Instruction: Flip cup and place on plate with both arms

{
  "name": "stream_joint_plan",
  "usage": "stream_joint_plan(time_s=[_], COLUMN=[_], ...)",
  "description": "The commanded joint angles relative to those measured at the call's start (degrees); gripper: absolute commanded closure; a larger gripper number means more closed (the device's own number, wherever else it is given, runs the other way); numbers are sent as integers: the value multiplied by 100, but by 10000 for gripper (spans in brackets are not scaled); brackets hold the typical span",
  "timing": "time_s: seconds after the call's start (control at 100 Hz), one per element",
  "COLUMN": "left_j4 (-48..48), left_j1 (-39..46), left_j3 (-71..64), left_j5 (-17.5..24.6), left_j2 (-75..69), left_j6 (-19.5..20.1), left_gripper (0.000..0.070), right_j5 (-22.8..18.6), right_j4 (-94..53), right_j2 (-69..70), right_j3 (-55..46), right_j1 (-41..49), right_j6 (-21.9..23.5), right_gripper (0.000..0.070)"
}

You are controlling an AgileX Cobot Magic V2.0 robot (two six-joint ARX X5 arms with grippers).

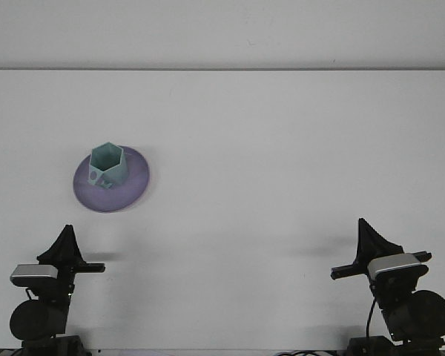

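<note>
A teal hexagonal cup (107, 166) stands upright, mouth up, on the middle of a round purple plate (132, 187) that lies at the left of the white table. My left gripper (66, 243) hovers low near the table's front edge, well in front of the plate and apart from it. Far off at the front right, my right gripper (371, 242) points up the table, nowhere near the cup. Neither gripper holds anything.
The white table (282, 148) stretches back to a pale wall, its far edge a thin line across the top. Both arm bases and their wrist cameras sit at the bottom corners.
</note>
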Motion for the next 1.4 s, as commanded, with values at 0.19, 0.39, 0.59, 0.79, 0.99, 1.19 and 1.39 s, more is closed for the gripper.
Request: stream_joint_plan(time_s=[0.19,0.39,0.59,0.79,0.99,1.19,1.39], left_j4=[376,334,319,319,321,321,319], left_j1=[-24,-24,-22,-22,-22,-22,-22], left_j3=[-352,-350,-350,-350,-350,-348,-350], left_j5=[90,81,81,81,81,81,81], left_j2=[-9,2,2,2,2,2,2], left_j6=[-240,-291,-291,-291,-291,-291,-291], left_gripper=[686,686,686,686,686,686,686], right_j5=[24,24,22,22,44,131,251], right_j4=[74,72,74,74,133,802,1593], right_j2=[13,13,13,13,-9,-647,-1217], right_j3=[20,20,20,20,-4,-1274,-2492], right_j1=[2,2,2,2,-61,-291,-337], right_j6=[17,17,15,15,-376,-1108,-1097], right_gripper=[688,688,688,688,688,688,688])
